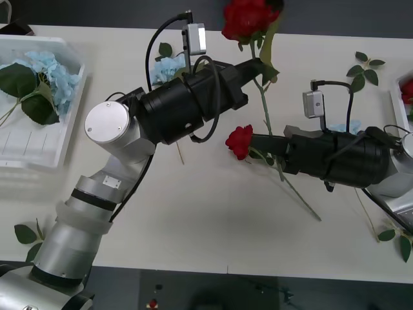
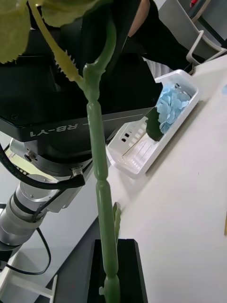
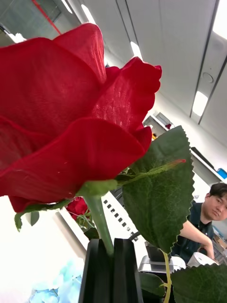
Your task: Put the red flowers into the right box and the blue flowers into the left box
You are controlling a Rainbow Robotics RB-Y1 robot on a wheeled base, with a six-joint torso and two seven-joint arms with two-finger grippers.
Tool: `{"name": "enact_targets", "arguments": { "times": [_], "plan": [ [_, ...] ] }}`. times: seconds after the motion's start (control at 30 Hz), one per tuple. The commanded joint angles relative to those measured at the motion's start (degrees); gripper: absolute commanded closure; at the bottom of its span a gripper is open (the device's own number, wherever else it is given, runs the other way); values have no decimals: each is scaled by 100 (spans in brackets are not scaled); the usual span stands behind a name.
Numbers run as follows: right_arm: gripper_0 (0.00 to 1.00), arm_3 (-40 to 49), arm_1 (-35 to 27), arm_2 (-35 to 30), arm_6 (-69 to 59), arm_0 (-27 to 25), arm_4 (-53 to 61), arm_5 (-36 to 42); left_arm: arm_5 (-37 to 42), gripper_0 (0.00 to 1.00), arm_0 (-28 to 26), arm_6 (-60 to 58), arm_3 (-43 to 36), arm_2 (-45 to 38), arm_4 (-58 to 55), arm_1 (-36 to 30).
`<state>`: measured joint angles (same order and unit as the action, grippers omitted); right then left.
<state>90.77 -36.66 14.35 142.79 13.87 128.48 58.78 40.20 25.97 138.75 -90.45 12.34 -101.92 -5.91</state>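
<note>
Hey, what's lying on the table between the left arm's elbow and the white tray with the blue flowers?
Green leaves: in the front view, they lie between the left box, holding blue flowers, and the left arm's elbow.

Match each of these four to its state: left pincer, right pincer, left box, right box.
1. left pincer
2. right pincer
3. left box
4. right box

A. contains blue flowers
B. shut on a green stem, mid-table
C. red bloom inside, at the table's right edge
D. shut on a raised red rose

Pairs: 1-D, 2-B, 3-A, 4-C
</note>
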Motion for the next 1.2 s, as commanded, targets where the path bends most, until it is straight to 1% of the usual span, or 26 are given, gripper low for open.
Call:
{"name": "enact_targets", "arguments": {
  "times": [0.03, 0.07, 0.1, 0.17, 0.3, 0.37, 0.4, 0.43, 0.5, 0.6, 0.63, 0.73, 0.77, 0.8, 0.9, 0.97, 1.03, 1.07, 1.1, 1.2],
  "plan": [
    [100, 90, 10, -47, -93, 168, 116, -7, -109, 41, 180, 355, -105, 49, -82, -86],
    [100, 90, 10, -47, -93, 168, 116, -7, -109, 41, 180, 355, -105, 49, -82, -86],
    [100, 90, 10, -47, -93, 168, 151, -7, -118, 28, 180, 364, -105, 49, -126, -130],
    [100, 90, 1, -47, -102, 168, 169, -7, -126, 20, 180, 355, -105, 49, -240, -235],
    [100, 90, -25, -47, -128, 168, 221, -15, -82, 19, 171, 355, -105, 49, -548, -561],
    [100, 90, -96, -47, -146, 168, 274, -68, 23, 19, 162, 346, -105, 49, -706, -877],
    [100, 90, -175, -47, -155, 186, 327, -121, 102, 19, 136, 346, -105, 49, -829, -1167],
    [100, 90, -219, -55, -163, 195, 353, -147, 155, 19, 136, 337, -105, 49, -847, -1281],
    [100, 90, -430, -55, -207, 221, 467, -314, 304, 19, 136, 293, -96, 49, -829, -1738],
    [100, 90, -931, -64, -304, 256, 520, -631, 700, 20, 136, 214, 71, -13, -838, -2213],
    [100, 90, -1045, -64, -366, 256, 520, -692, 805, 19, 136, 206, 132, -48, -847, -2283],
    [100, 90, -1766, -64, -840, 265, 511, -1009, 1544, 19, 162, 118, 651, -399, -803, -2450],
    [100, 90, -1906, -55, -954, 265, 511, -1053, 1684, 20, 171, 109, 756, -478, -750, -2468],
    [100, 90, -2196, -55, -1174, 256, 441, -1158, 1974, 19, 215, 56, 994, -645, -583, -2494],
    [100, 37, -2917, -55, -1816, 256, 213, -1325, 2405, 20, 426, -41, 1433, -865, 129, -2494],
    [100, -200, -3365, -55, -2264, 265, 2, -1325, 2431, 20, 575, -243, 1662, -874, 718, -2477],
    [100, -420, -3594, -55, -2466, 265, -95, -1272, 2414, 19, 663, -506, 1741, -874, 1096, -2433],
    [100, -675, -3770, -55, -2616, 265, -236, -1246, 2343, 20, 725, -770, 1741, -874, 1535, -2371],
    [100, -780, -3849, -55, -2668, 256, -306, -1255, 2317, 19, 751, -884, 1741, -874, 1711, -2345],
    [100, -1352, -4139, -55, -2941, 300, -860, -1307, 2115, 19, 874, -1456, 1741, -874, 2625, -2134]
  ]
}}
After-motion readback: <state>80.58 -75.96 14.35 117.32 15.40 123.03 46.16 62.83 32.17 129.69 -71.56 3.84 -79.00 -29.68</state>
